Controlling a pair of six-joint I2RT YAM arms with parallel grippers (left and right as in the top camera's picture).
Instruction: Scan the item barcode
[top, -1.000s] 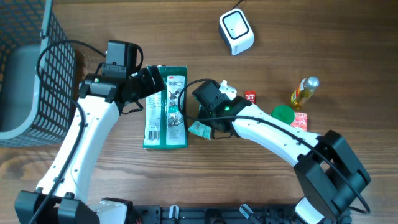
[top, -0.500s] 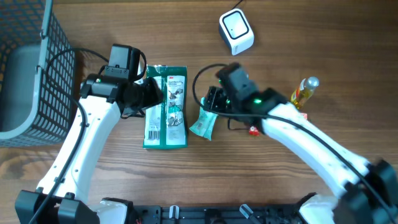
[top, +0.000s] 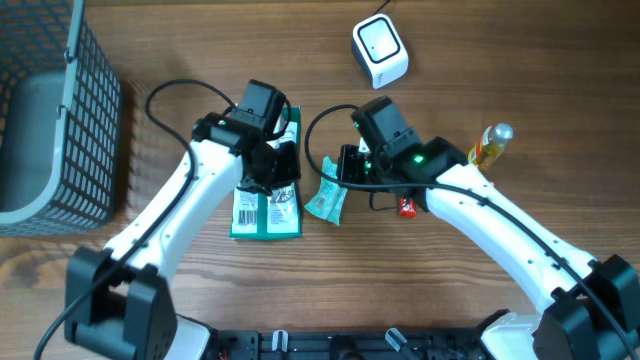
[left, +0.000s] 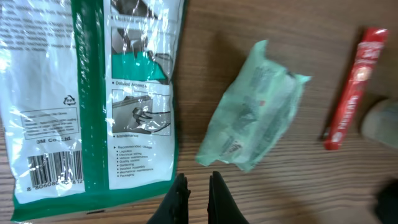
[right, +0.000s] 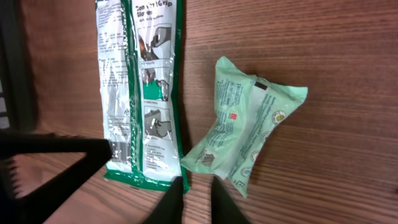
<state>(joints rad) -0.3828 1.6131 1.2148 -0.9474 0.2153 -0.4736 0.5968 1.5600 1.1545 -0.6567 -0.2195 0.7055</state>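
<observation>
A green and white package lies flat on the wooden table, its barcode facing up. A pale green packet lies just to its right, also seen in both wrist views. The white scanner stands at the back. My left gripper hovers over the package's right half, shut and holding nothing. My right gripper hovers well above the pale green packet, its jaws close together with nothing between them.
A grey plastic basket takes up the left edge. An oil bottle and a small red stick lie to the right, the red stick close to the pale packet. Both arms crowd the table's middle.
My left arm has swung right over the package and its gripper has shut. My right gripper has come up off the pale green packet, which stays on the table, and has closed.
</observation>
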